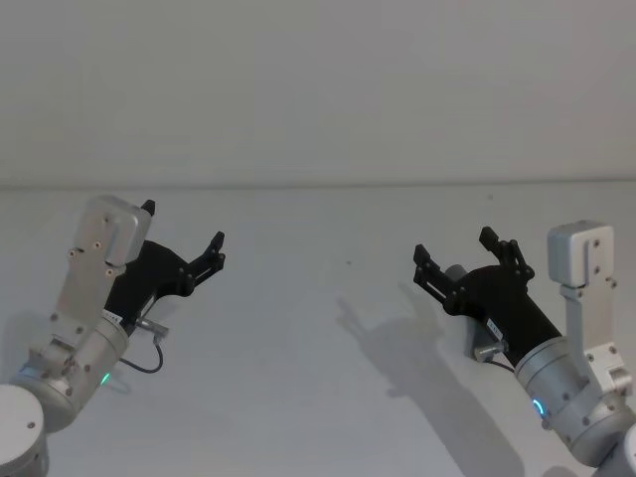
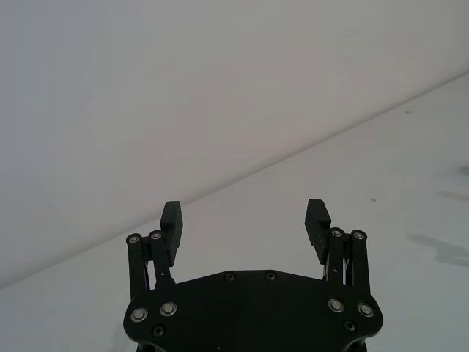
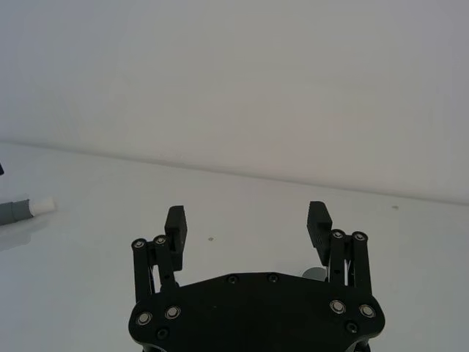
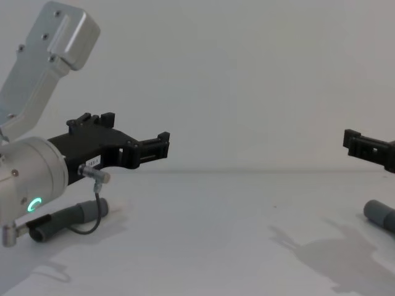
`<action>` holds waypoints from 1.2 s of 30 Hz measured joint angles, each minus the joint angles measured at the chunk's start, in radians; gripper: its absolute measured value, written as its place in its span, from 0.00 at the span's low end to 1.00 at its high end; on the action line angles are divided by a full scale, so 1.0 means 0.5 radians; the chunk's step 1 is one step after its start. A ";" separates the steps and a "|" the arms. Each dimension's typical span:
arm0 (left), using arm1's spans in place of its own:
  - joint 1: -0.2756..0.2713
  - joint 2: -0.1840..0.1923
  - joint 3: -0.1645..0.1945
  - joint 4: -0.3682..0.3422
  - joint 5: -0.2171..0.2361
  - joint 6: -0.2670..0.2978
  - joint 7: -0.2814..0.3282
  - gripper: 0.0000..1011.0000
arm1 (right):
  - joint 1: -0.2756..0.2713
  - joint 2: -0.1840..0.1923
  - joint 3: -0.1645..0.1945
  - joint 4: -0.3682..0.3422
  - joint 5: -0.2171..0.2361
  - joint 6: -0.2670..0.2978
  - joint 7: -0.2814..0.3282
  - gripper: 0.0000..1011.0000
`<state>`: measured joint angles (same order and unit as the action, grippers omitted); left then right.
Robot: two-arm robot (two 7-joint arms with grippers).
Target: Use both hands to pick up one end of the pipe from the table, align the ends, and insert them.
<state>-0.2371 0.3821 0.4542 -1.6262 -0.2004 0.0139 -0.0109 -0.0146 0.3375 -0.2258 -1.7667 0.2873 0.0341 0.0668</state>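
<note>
On the table (image 4: pixel 203 246), close to the robot, the two pieces of pipe lie well apart. The left piece (image 4: pixel 52 225) is under the left wrist. Its long axis runs almost across the chest view, and its narrow cuff (image 4: pixel 87 213) with a whitish tip points toward the middle of the table. At the right side the wider sleeve (image 4: pixel 379 214) lies on the table with its end also turned toward the middle; the rest of this piece is cut off, so I cannot tell its full line.

Further forward, above the table, the left gripper (image 1: pixel 184 225) hangs with its fingers spread wide and nothing between them. The right gripper (image 1: pixel 454 245) faces it from the other side, equally wide apart and with nothing in its grasp. Behind them the table meets a pale wall (image 1: pixel 318 89).
</note>
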 joint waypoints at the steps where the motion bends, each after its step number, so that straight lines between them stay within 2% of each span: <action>1: 0.000 0.000 0.000 0.000 0.000 0.000 0.000 0.99 | 0.000 0.000 0.000 0.000 0.000 0.000 0.000 0.99; 36: 0.000 0.000 0.000 0.000 0.000 0.000 0.000 0.99 | 0.000 0.000 0.000 0.000 0.000 0.000 0.000 0.99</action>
<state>-0.2372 0.3821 0.4542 -1.6262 -0.2004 0.0139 -0.0109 -0.0146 0.3375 -0.2258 -1.7667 0.2874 0.0341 0.0668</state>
